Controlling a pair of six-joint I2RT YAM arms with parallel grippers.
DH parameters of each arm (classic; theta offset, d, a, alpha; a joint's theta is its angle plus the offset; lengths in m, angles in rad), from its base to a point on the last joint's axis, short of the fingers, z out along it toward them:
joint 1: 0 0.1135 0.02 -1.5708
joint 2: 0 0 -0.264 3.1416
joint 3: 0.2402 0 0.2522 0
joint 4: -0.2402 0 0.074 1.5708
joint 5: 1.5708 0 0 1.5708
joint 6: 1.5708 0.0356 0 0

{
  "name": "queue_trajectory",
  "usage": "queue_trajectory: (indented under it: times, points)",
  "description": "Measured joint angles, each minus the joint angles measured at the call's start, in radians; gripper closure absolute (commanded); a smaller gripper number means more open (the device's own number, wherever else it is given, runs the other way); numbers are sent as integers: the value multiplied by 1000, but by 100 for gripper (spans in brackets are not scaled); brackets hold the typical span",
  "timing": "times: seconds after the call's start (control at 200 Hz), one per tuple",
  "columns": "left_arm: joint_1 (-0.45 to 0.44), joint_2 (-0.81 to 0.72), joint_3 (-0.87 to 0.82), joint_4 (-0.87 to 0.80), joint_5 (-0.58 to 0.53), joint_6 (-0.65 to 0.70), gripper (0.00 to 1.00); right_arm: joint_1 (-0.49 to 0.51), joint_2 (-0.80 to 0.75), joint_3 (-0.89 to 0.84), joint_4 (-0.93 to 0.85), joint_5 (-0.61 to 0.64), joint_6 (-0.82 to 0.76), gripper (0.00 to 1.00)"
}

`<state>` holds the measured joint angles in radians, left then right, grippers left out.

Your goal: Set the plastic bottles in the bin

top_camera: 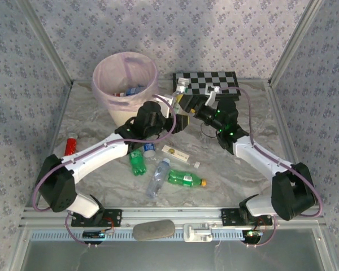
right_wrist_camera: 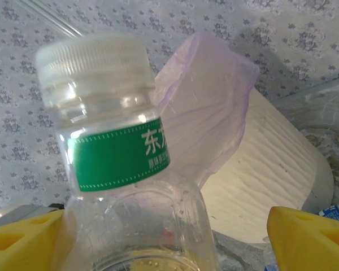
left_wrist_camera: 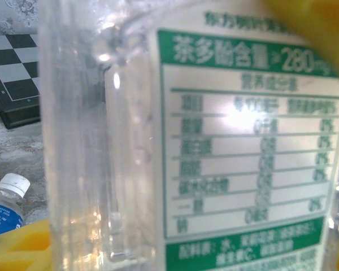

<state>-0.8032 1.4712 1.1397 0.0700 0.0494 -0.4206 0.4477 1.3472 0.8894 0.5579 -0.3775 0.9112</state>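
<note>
The left hand (left_wrist_camera: 169,135) is pinching a clear bottle (right_wrist_camera: 118,152) with a white cap, a green neck band and a green-and-white printed label; its yellow pads (left_wrist_camera: 22,248) sit close against the bottle on either side. The right hand (right_wrist_camera: 166,240) stands spread around the same bottle's shoulder, one yellow finger (right_wrist_camera: 308,237) apart from the plastic at 3 o'clock. From above, this bottle is upright over the desk (top_camera: 260,113), at 4 o'clock of the bin (top_camera: 117,112) and just beside the chessboard (top_camera: 214,82). The bin, lined in pink, stands at 11 o'clock on the desk, with a few bottles (top_camera: 130,90) inside. Loose at 6 o'clock of the hands lie a green bottle (top_camera: 137,162), a yellow-capped green bottle (top_camera: 186,179) and a blue-labelled bottle (top_camera: 157,179) between them; a cream box (top_camera: 175,153) lies near; at 9 o'clock, by the desk's edge, a red-labelled bottle (top_camera: 72,145).
</note>
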Motion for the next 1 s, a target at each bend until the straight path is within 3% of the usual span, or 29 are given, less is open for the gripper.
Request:
queue_trajectory:
  times: [0.36, 0.625, 0.815, 0.999]
  points:
    - [53, -35, 4, -39, -21, 35, 43, -86, -114, -63, -23, 26, 7, 7]
    - [127, -54, 210, -156, -41, 160, 43, -89, -133, -89, -113, 75, -44, 4]
    - [209, -70, 327, -250, -60, 253, 43, -95, -110, -94, -168, 83, -68, 1]
    - [343, -42, 420, -377, -96, 303, 42, -97, -75, -91, -229, 85, -90, 1]
